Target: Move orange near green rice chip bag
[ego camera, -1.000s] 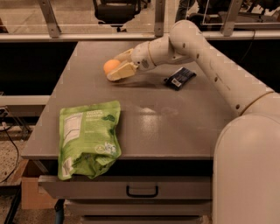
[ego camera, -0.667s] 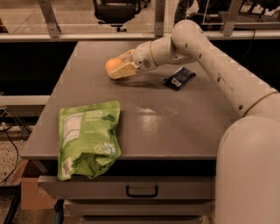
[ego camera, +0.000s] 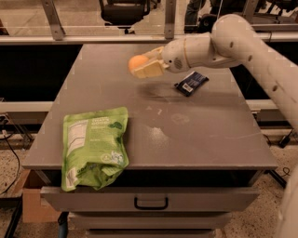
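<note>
My gripper [ego camera: 143, 66] is shut on the orange [ego camera: 136, 62], a small round orange fruit, and holds it a little above the grey table [ego camera: 205, 125] at its far middle. The arm reaches in from the right. The green rice chip bag [ego camera: 93, 145], a bright-green crinkled pouch with white label panels, lies flat at the table's front left corner, its lower end hanging over the front edge. The orange is well behind the bag and to its right, apart from it.
A small dark blue flat packet [ego camera: 191, 82] lies on the table just right of the gripper. A drawer with a black handle [ego camera: 151, 203] sits below the front edge. An office chair [ego camera: 125, 10] stands behind the table.
My gripper has lifted the orange off the table and moved it slightly to the right. The green bag and the blue packet have not moved.
</note>
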